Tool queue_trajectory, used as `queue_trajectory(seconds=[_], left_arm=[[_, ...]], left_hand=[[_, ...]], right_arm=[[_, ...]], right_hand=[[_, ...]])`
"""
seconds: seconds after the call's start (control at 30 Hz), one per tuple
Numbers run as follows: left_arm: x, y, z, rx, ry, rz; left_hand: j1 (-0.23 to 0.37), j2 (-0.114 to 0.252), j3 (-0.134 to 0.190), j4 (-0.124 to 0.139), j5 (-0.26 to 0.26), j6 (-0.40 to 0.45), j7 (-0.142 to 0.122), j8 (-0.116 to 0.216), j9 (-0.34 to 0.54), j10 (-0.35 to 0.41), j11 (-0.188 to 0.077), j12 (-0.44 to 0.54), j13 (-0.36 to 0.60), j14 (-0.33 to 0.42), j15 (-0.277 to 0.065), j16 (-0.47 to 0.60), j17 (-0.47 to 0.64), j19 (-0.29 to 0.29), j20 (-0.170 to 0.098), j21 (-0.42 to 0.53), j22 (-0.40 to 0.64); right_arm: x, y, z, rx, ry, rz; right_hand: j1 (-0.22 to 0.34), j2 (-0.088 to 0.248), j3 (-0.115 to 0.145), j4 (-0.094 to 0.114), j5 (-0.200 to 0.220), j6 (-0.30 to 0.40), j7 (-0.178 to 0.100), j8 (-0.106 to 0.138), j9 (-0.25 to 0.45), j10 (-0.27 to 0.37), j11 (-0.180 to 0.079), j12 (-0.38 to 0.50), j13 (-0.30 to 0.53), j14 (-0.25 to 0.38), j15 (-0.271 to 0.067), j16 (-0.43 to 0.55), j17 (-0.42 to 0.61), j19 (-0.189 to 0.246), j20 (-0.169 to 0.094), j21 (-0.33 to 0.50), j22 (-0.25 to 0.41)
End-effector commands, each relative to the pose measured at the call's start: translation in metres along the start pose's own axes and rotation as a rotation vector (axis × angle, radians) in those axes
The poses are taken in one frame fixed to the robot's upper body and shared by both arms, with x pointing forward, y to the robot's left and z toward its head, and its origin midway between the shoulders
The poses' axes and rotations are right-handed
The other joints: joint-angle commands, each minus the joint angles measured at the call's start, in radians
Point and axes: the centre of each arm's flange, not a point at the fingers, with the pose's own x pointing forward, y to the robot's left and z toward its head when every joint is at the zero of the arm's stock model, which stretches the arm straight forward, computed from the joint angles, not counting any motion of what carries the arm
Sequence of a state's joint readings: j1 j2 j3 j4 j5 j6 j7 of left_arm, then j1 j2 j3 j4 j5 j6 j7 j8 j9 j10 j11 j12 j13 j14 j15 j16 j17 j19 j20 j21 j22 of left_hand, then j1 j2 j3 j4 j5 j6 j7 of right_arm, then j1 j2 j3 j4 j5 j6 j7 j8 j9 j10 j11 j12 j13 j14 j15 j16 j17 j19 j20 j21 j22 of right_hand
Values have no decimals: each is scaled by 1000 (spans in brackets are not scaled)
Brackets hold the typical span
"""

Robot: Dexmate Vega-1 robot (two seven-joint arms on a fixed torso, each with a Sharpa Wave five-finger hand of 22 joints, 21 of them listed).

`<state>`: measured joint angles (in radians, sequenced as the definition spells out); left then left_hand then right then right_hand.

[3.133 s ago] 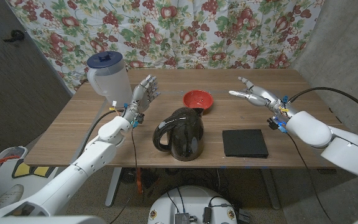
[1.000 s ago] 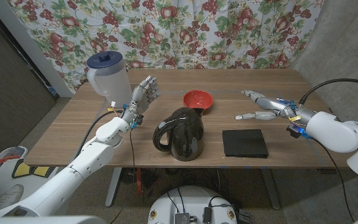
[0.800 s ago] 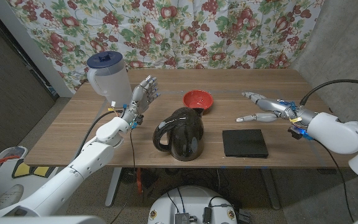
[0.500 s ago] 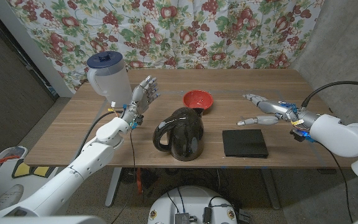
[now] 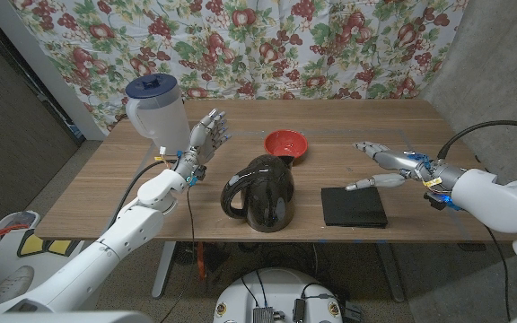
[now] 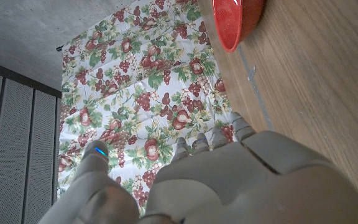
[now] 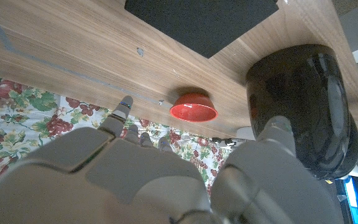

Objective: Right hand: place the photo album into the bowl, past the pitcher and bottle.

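Album (image 5: 354,205) at near edge | right robot hand (image 5: 386,166) spread, empty, beside it

photo album (image 5: 354,205) lies on table (image 5: 97,193) near front edge, right of the pitcher (image 5: 260,192). pitcher stands centre front. bowl (image 5: 286,143) sits behind the pitcher, slightly right of it. bottle (image 5: 156,109) stands at back left. left hand (image 5: 206,139) is between bottle and bowl. right hand (image 5: 384,165) is just behind-right of the album.
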<state>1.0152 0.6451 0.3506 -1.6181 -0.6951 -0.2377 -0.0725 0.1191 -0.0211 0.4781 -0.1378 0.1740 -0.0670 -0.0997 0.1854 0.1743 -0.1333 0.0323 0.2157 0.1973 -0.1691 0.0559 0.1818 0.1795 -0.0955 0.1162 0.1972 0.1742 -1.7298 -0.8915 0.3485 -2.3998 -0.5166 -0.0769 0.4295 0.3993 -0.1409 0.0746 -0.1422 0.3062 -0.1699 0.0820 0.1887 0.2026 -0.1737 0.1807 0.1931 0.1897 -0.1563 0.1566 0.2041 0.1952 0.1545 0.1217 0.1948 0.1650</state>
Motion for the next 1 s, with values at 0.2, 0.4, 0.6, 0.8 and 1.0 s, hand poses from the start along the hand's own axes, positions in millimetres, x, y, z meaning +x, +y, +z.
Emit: queue_trajectory(seconds=[0.2, 0.4, 0.6, 0.8, 1.0], left_arm=[[-4, 3, -4, -7, 5, 8], [-4, 2, -5, -9, 5, 9], [-5, 1, -5, -8, 7, 10], [-6, 0, -6, -9, 9, 12], [-7, -1, -7, -12, 10, 13]], left_hand=[[5, -1, -2, -1, 2, 5, -4, 3, 5, 0, 5, 4, 2, -19, 7, 4, 1, -1, 4, -4, 2], [5, -1, -2, -1, 2, 5, -3, 3, 5, 0, 4, 4, 2, -19, 7, 4, 1, 0, 4, -4, 2], [5, -1, -3, 0, 2, 6, -4, 3, 5, 0, 6, 4, 2, -19, 7, 4, 1, 0, 4, -4, 2], [5, -1, -3, 0, 3, 6, -4, 3, 5, 1, 6, 4, 2, -19, 6, 4, 1, 0, 4, -4, 2], [5, -1, -4, 0, 3, 7, -4, 3, 5, 1, 5, 4, 2, -20, 6, 4, 1, 0, 4, -4, 2]], right_arm=[[0, 3, 4, -133, 6, 105], [1, 5, 6, -204, 15, 128], [2, 8, 5, -237, 25, 151], [2, 10, 5, -257, 35, 142], [3, 14, 6, -277, 48, 151]], right_hand=[[36, 11, -16, 3, 16, -205, 52, 2, 2, -124, -28, -12, 4, -99, -35, -24, 4, -69, -43, -22, 3], [44, 20, -20, 7, 19, -221, 54, 1, 1, -167, -43, -16, 5, -143, -50, -27, 5, -112, -50, -24, 4], [49, 25, -22, 9, 21, -236, 54, -2, 1, -186, -41, -15, 5, -160, -49, -26, 6, -137, -51, -26, 4], [53, 27, -27, 12, 22, -266, 54, -8, 0, -192, -29, -9, 5, -162, -37, -19, 6, -138, -49, -18, 3], [58, 26, -32, 12, 24, -284, 78, -7, 0, -206, -8, -9, 4, -174, -17, -18, 6, -143, -36, -16, 3]])
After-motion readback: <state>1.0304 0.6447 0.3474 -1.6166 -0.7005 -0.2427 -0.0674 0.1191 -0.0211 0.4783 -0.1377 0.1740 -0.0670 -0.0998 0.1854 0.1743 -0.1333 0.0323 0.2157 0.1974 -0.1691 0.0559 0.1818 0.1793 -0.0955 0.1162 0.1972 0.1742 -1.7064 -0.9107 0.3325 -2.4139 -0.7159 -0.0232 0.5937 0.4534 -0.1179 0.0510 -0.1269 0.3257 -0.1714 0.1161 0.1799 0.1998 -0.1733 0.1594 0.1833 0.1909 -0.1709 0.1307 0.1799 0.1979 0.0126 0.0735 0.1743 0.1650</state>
